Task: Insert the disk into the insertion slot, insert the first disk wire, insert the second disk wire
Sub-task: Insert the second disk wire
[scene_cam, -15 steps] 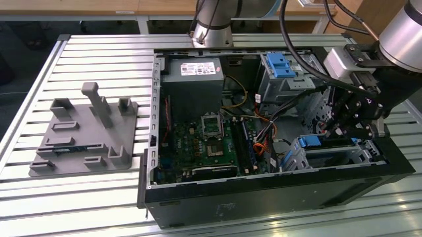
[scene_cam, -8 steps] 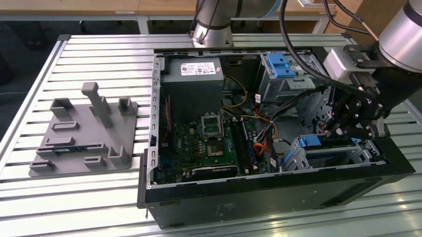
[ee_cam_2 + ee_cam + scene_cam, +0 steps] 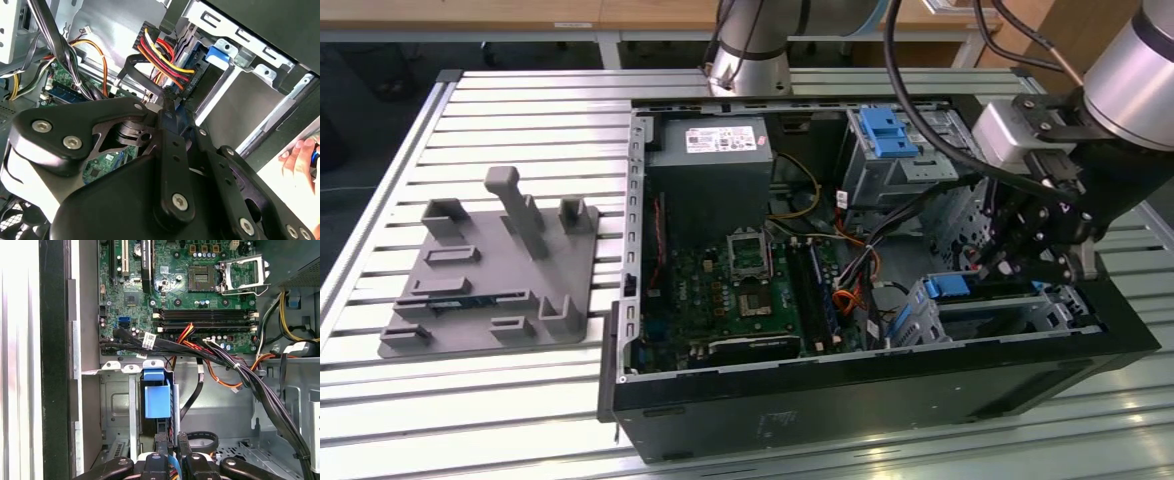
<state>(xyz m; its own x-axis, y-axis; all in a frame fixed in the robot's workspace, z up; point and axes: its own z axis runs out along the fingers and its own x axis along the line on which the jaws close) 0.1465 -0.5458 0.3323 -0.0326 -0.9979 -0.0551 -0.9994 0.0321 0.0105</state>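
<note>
You're on the first disk wire: the disk [image 3: 946,287] already sits in the insertion slot [image 3: 1051,312], and your gripper [image 3: 167,98] is pinched narrow on the blue data cable, just beside it. The disk stands on its edge, long axis running into the bay, blue carrier end facing the motherboard [image 3: 200,295]. By my reading, the plug needs squaring to the disk's socket, which is hidden here

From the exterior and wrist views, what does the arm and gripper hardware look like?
The arm has silver-grey cylindrical links, with thick black cables looping along it. A light grey boxy block sits at the wrist. The gripper is black: in the second wrist view its linkage is matte black flat bars pinned with silver screws, with light grey housing behind. Its fingers are slim and black.
</note>
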